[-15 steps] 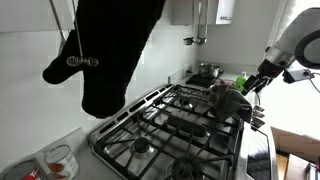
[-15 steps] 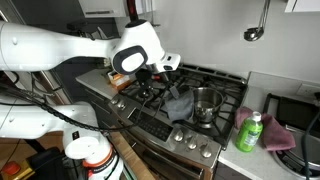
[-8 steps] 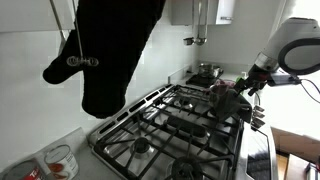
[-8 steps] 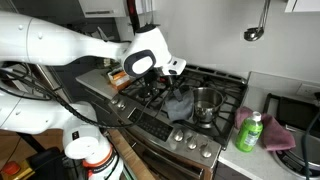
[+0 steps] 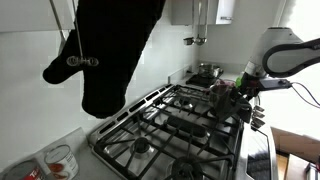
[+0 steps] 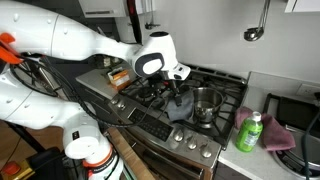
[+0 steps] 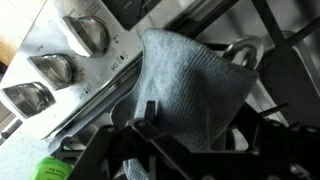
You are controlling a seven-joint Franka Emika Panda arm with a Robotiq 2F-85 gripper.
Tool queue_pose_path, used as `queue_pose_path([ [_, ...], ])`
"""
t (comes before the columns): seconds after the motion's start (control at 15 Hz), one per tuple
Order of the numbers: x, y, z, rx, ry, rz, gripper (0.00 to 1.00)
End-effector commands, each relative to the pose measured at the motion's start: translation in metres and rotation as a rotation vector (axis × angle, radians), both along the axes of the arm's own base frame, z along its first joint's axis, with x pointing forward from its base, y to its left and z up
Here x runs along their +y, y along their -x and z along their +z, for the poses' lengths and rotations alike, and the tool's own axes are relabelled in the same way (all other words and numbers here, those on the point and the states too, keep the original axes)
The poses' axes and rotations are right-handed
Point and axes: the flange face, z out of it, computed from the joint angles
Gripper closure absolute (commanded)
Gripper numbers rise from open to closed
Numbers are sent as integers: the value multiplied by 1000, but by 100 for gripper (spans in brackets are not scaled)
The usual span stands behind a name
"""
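Gas stove (image 5: 140,135), grey ribbed cloth (image 7: 190,85) bunched on grate, tool (image 6: 178,90) close above

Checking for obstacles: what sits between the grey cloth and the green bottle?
A small steel pot on the stove grate, right beside the cloth, in an exterior view.

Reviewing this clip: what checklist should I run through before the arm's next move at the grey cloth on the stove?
1. End effector directly over the grey cloth: ok.
2. Jaws open or shut: open.
3. Cloth clear of the metal pot: cannot tell, they look close or touching.
4. No flame visible at the burners: ok.
5. Cloth away from the knobs: not ok, its edge lies right beside them.
6. Green bottle off to the side on the counter: ok.
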Motion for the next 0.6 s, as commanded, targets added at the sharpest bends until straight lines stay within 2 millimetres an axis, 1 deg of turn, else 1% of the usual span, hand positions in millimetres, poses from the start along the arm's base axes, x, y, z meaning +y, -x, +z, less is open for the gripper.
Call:
queue_pose_path([
  [0.0, 1, -13, -7, 49, -27, -9, 43],
  [0.2, 2, -20, -4, 44, -21, 4, 68],
  [0.33, 4, -25, -1, 43, -16, 18, 82],
  [0.4, 4, -26, -1, 47, -16, 21, 85],
  [0.53, 6, -29, -2, 56, -12, 34, 88],
])
